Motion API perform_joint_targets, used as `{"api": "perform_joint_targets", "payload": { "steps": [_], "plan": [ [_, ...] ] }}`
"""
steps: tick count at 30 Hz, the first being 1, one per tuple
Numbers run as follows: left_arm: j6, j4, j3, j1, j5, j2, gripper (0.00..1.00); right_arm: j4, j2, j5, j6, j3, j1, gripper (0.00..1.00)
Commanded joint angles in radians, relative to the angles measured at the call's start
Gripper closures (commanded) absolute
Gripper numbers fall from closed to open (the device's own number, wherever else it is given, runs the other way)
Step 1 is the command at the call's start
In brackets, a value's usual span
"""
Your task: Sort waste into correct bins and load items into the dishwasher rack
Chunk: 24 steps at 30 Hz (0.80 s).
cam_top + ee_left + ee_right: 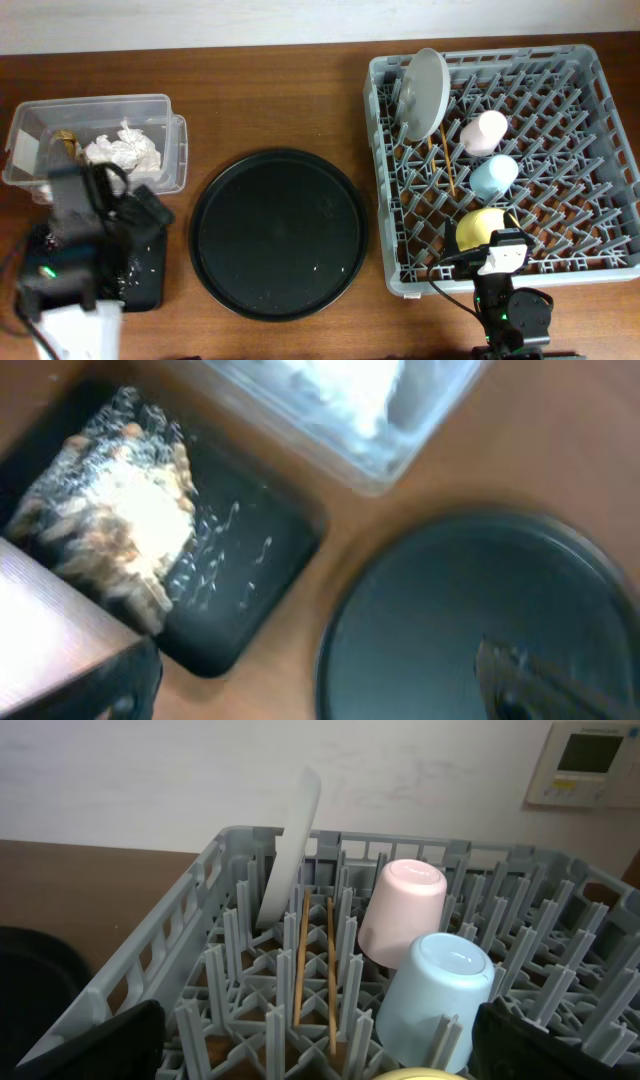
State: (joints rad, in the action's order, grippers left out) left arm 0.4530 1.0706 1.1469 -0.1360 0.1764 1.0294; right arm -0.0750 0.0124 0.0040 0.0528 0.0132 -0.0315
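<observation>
Dishwasher rack (420, 281) looks fully loaded:
- Grey plate (425, 92) stands on edge at the far left corner, with the chopsticks (443, 160) lying among the pegs beside it.
- Pink cup (484, 133) and light-blue cup (494, 177) sit mid-rack, bases up and leaning.
- Yellow bowl (478, 228) is near the front wall.

Right claw (318, 1040) hangs over the bowl, fingers spread, gripping nothing. Left claw (315, 685) is by the flat black tray (250, 600). The view is blurred, but the fingers look spread and empty.

Peanut shells and crumbs (120, 520) are heaped on that tray. Napkin (125, 150) and brown wrapper (66, 140) are in the clear box (30, 130). A few pale specks lie on the large round tray (280, 235), too fine to pinch, I'd judge.

The sorting reads as done, so the step now is clearing out.
- Lift your right claw straight up before swinging, so no finger clips the bowl or the blue cup.
- Raise the left clear of the heap first. A sideways drag would scatter crumbs onto the tabletop (300, 110).
</observation>
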Motion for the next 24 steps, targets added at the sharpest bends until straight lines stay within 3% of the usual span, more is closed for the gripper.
{"api": "perform_joint_targets", "payload": {
  "steps": [1,8,11,15,17,19,24],
  "plan": [
    [-0.13,-0.257,-0.305,0.128,-0.007,-0.16,0.01,-0.007,-0.009,0.008,-0.001,-0.008,0.006,0.02],
    [-0.133,-1.015,-0.969,0.205,-0.111,-0.423,0.01,-0.007,-0.009,0.008,-0.001,-0.008,0.006,0.02],
    [-0.133,-1.133,-1.091,0.205,-0.116,-0.481,0.01,-0.007,-0.009,0.008,0.0,-0.008,0.006,0.01],
    [-0.145,-1.067,-1.138,0.205,-0.096,-0.588,0.01,-0.007,-0.009,0.008,-0.001,-0.008,0.006,0.02],
    [-0.225,-0.985,-1.138,0.205,-0.081,-0.657,0.01,-0.007,-0.009,0.008,-0.001,-0.008,0.006,0.02],
    [-0.334,-0.987,-1.137,0.205,-0.116,-0.709,0.01,-0.007,-0.009,0.008,-0.001,-0.008,0.006,0.02],
    [-0.47,-0.986,-1.137,0.205,-0.136,-0.843,0.01,-0.007,-0.009,0.008,-0.001,-0.008,0.006,0.02]
  ]
}}
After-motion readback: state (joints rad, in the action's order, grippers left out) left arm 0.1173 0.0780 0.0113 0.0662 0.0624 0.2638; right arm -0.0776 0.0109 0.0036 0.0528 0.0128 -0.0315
